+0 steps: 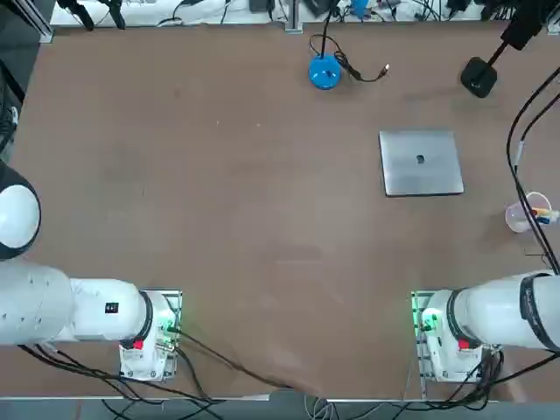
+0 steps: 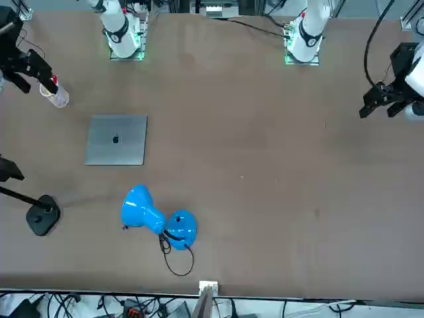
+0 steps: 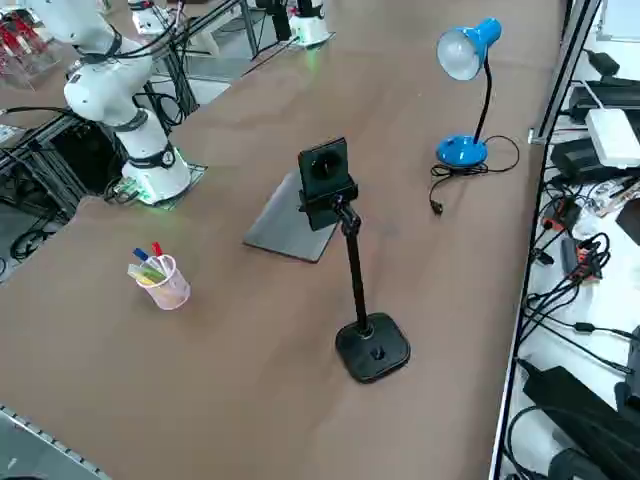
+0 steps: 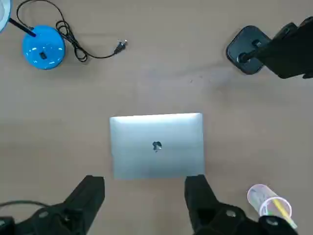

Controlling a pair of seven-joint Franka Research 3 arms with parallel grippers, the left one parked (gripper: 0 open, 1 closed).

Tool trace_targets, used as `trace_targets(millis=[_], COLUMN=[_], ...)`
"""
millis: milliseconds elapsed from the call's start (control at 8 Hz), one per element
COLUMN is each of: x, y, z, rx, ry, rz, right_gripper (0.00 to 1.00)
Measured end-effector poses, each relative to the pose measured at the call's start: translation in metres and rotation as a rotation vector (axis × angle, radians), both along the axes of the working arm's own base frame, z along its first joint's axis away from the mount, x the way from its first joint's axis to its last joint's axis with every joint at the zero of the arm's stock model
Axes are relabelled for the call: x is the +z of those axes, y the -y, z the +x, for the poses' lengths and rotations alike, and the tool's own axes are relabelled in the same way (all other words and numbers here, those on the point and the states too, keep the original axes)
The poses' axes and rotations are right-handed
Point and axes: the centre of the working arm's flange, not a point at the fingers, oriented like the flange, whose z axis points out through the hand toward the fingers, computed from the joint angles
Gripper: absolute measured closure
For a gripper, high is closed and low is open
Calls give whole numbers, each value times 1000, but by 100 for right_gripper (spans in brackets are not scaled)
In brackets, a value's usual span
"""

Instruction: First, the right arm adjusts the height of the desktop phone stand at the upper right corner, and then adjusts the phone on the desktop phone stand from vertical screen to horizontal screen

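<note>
The black desktop phone stand (image 3: pixel 373 348) stands at the table's far right corner on a thin pole. Its clamp holds the black phone (image 3: pixel 325 170) upright, in vertical screen. The stand's base (image 1: pixel 479 77) and the phone (image 1: pixel 525 31) show from above, and the base (image 4: pixel 247 51) also appears in the wrist view. My right gripper (image 4: pixel 144 191) hangs high over the table, open, with nothing between its fingers. It is above the near edge of a grey laptop, well short of the stand. The front view shows the gripper (image 2: pixel 30 69) beside a pen cup.
A closed grey laptop (image 1: pixel 421 163) lies flat between the arm's base and the stand. A blue desk lamp (image 1: pixel 325 72) with a loose black cable stands at the far edge. A clear cup of pens (image 1: pixel 528 214) sits by the right edge.
</note>
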Motion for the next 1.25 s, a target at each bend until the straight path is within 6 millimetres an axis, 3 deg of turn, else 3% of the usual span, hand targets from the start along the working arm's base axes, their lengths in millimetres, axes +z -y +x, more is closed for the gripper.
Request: trace_targets(millis=[625, 875, 1250], x=[3, 14, 40], y=[2, 6, 48], z=[2, 14, 37], rx=[8, -1, -81], ry=[1, 2, 58], rz=[-3, -29, -86], right_gripper=[0, 0, 0])
